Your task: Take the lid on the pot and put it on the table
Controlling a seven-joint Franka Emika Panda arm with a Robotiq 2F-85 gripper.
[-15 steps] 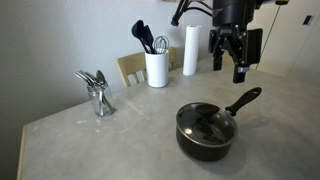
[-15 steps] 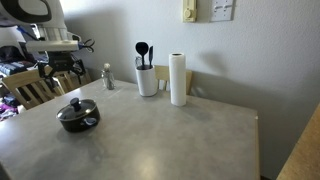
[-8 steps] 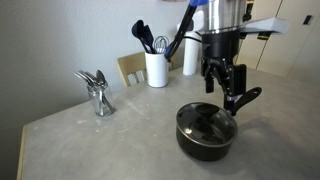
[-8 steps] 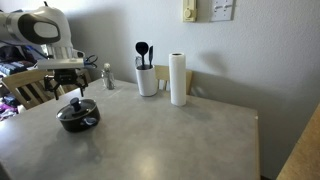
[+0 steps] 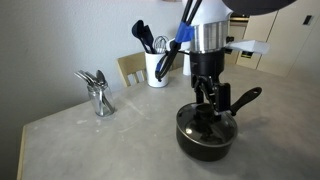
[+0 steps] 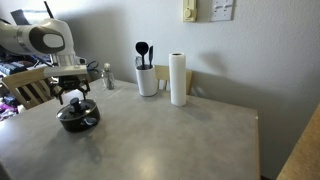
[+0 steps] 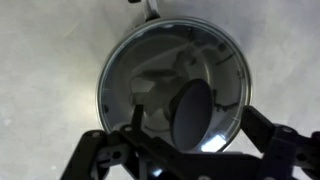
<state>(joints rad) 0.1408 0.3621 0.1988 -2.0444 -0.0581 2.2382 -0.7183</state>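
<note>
My claw is spread wide, with nothing gripped between its jaws. It hangs straight down over the pot. In the wrist view the two fingers come in from the lower edge, well apart. The lid's dark knob lies in the gap between them, a little nearer the right-hand finger. In an exterior view the fingertips are down at about the level of the lid. I cannot tell whether they touch the glass or the knob.

The lid sits flat on the pot, its thin metal rim matching the pot's edge all the way round. The glass is clear, and the black inside of the pot shows through it. The pot's long straight handle juts out past my claw, and in the wrist view its root shows at the top edge.

The pot stands on the mottled grey tabletop, near one of its edges in an exterior view, with my claw right above it.

Well apart from the pot, toward the wall, a white utensil holder carries black utensils, and a paper towel roll stands upright just beside it. A jar of shiny metal utensils stands on the tabletop on its own. A wooden chair is behind the tabletop.
</note>
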